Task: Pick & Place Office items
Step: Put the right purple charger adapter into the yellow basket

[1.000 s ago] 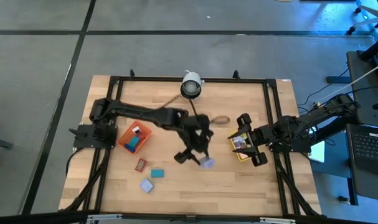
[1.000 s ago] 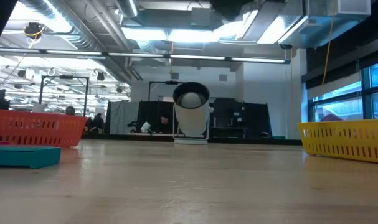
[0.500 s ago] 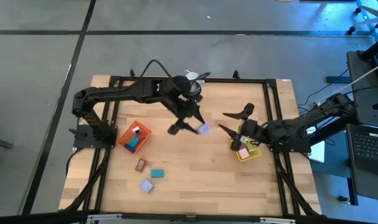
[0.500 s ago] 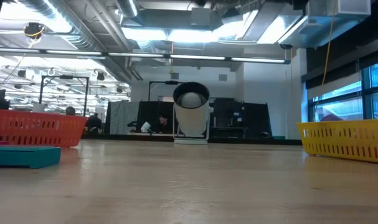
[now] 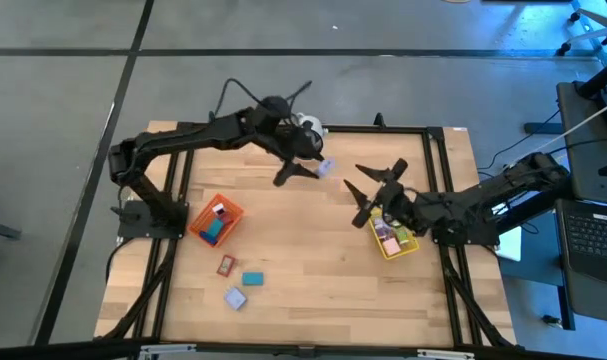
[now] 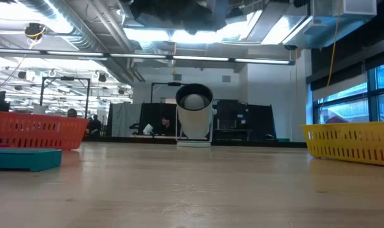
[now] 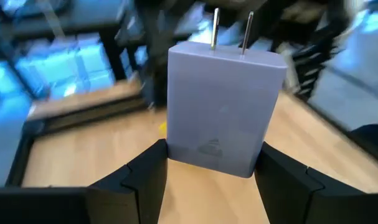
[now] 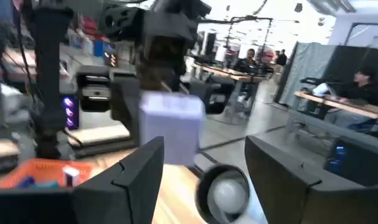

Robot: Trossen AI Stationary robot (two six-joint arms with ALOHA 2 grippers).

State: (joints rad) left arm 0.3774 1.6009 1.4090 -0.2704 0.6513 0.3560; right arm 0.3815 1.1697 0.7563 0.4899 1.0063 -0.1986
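My left gripper hangs above the table's far middle, shut on a lavender plug block with two metal prongs. My right gripper stands open just right of it, above the table and beside the yellow tray, its fingers facing the block. A red block, a teal block and a lavender block lie flat on the wood at the near left. Some items lie in the orange tray and some in the yellow tray. My left gripper pinches the lavender block between its two fingers, on two opposite sides near the end away from the prongs. The prongs point away from the gripper. The block is lifted clear of the table.
A white round camera unit stands at the table's far edge, right behind the left gripper. A black frame runs round the table. In the low view the orange tray stands left and the yellow tray right.
My left gripper has carried the lavender block from the table's middle up and toward the far edge, keeping hold of it. My right gripper has come off the yellow tray, turned about and now points toward the left gripper, still open.
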